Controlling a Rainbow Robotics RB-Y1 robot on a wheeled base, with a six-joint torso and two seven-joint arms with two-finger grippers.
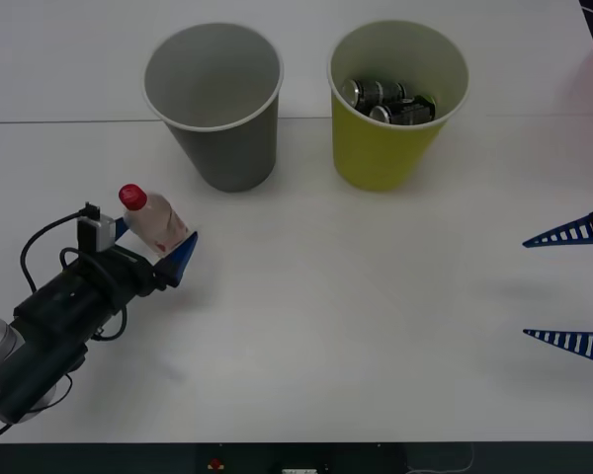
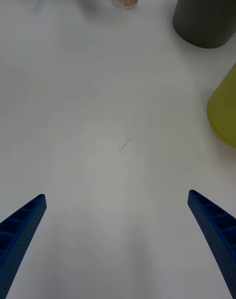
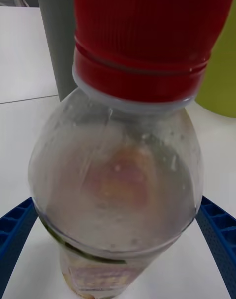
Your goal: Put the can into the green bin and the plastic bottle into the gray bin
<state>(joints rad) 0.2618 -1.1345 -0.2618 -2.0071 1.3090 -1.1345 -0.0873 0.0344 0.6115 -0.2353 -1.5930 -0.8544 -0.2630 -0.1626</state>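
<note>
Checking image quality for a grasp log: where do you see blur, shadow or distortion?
Left wrist view: small clear plastic bottle with red cap looms close, soft, between left gripper fingers. Front view: soft shadows under gray bin and yellow-green bin. Right wrist view: open right gripper, even light.

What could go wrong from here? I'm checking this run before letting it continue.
The left gripper is still open around the plastic bottle at its lower body, tilted; it might slip or swing during the lift. The gray bin stands close beside the green bin, which already holds cans, so a loose drop could hit a rim or land wrong. The right gripper waits open, well clear.
</note>
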